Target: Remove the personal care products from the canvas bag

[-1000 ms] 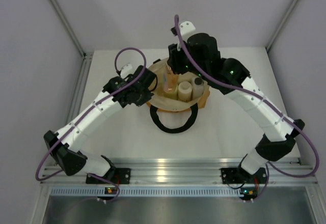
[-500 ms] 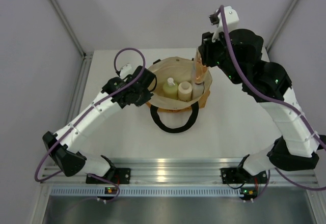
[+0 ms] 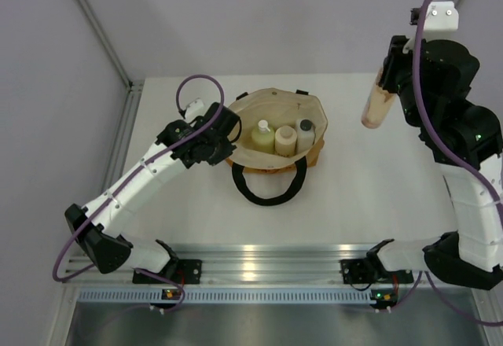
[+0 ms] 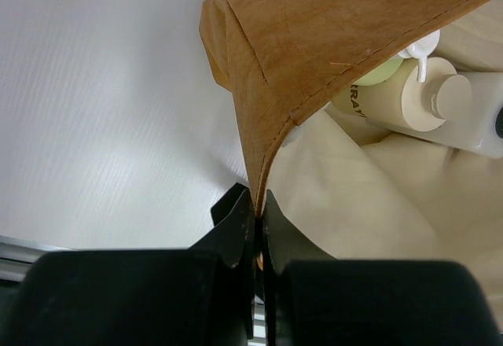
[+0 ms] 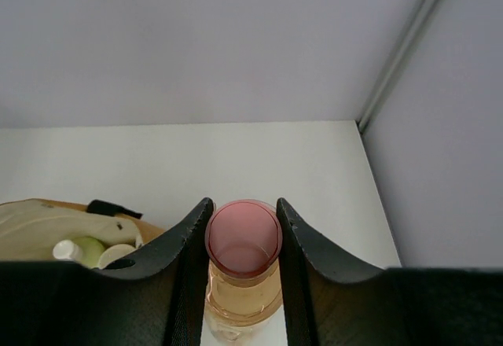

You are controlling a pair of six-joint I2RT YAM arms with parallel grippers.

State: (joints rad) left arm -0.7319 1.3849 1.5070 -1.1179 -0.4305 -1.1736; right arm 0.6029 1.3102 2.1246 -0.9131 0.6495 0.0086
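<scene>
L fingers (image 4: 233,224) pinched shut on left rim of canvas bag (image 3: 250,157), bag on tabletop (image 3: 354,193) w/ yellow-green bottle (image 3: 263,136), cream cylinder (image 3: 285,139), white bottle (image 3: 305,131) inside; further R, R fingers (image 5: 187,255) clamp orange bottle (image 3: 376,108), tilted, outside bag.

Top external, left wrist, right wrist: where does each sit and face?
Top external: above, behind the robot, looking down; left arm and right arm show.
Left wrist: on the left gripper, facing the canvas bag rim its fingers pinch.
Right wrist: on the right gripper, facing the far wall; fingers clamp the orange bottle.
Shared: all three show the canvas bag.
</scene>
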